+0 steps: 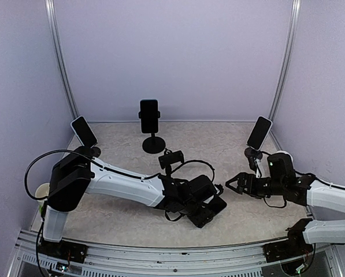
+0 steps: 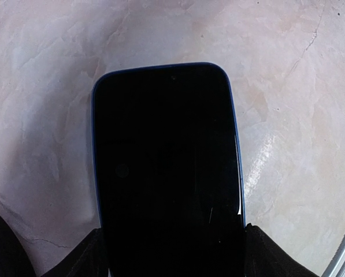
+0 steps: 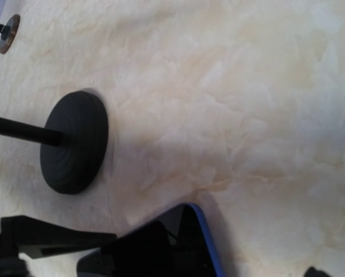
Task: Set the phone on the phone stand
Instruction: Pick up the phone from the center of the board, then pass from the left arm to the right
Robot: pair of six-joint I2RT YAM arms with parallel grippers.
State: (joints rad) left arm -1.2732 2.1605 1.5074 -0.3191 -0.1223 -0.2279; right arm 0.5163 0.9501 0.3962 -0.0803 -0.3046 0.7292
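left fingers clenched on phone, one on each long side | phone poked out toward 12 o'clock | right fingers spread wide, phone near their 8 o'clock

Top camera looks down from behind; both wrist cameras sit close over the tabletop, sharing the phone.
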